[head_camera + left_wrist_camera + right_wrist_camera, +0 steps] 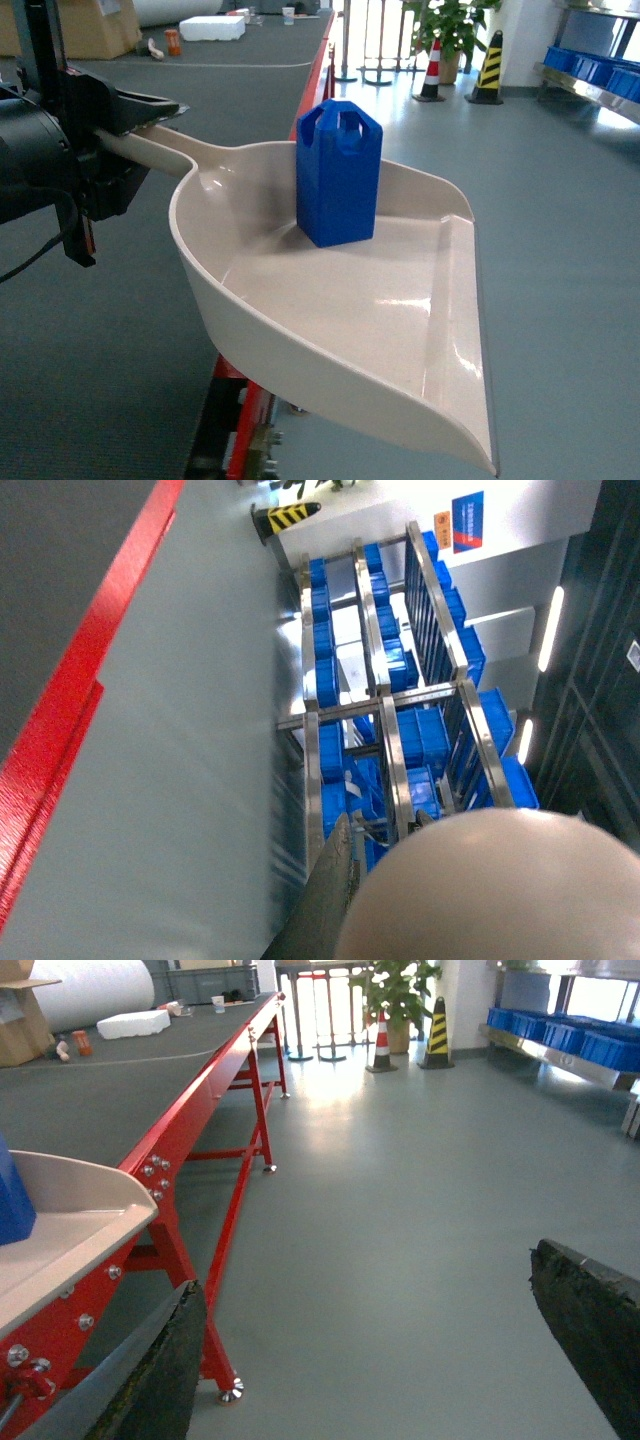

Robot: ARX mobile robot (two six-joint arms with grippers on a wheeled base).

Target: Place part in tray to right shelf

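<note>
Head view: left end effector (150,120) clamped on beige tray (400,330) handle; blue part (338,172) upright inside tray, right of it. Right end effector (370,1360) fingers spread, empty, above floor.

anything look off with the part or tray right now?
Nothing stands out. The part stands upright in the tray, near its back wall, not tipped. The left gripper holds the tray by its handle, out past the red table edge. The right gripper is open and holds nothing.
</note>
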